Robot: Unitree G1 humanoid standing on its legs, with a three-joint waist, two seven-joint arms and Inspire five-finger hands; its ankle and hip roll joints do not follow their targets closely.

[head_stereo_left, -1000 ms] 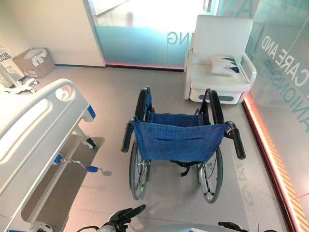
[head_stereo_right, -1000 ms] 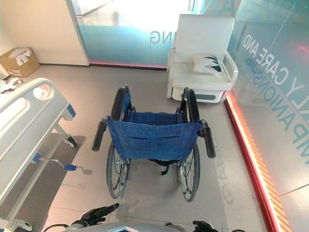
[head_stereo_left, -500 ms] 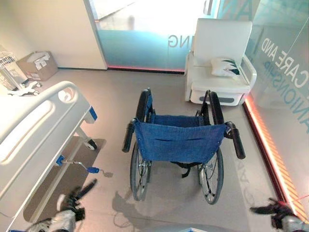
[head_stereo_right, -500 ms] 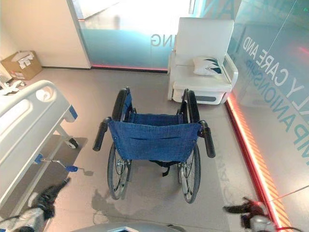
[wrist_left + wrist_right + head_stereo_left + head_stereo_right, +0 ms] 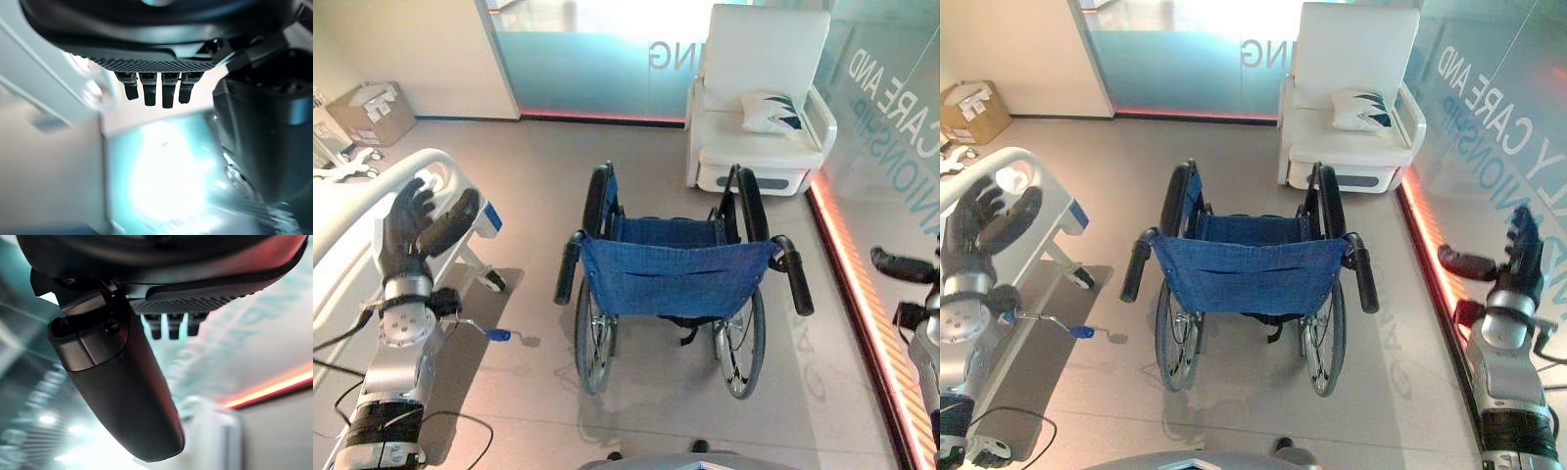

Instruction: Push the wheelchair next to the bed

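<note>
Reaching is under way: both arms are raised either side of the frame with nothing held. Left robot hand (image 5: 416, 230) at centre left, fingers straight and relaxed, in front of the bed (image 5: 352, 245); right robot hand (image 5: 1513, 257) at right edge, fingers likewise extended (wrist views agree). Wheelchair (image 5: 677, 279) sits mid-frame, back toward the camera, well apart from both hands, its left push handle (image 5: 568, 267) and right push handle (image 5: 794, 275) free. Judged step: approach. Next move calls for bringing each hand onto its handle, then steering left toward the bed. Floor (image 5: 538, 186) is smooth grey; white armchair (image 5: 759, 108) upper right, cardboard box (image 5: 367, 111) upper left, glass wall (image 5: 891, 127) along the right.
</note>
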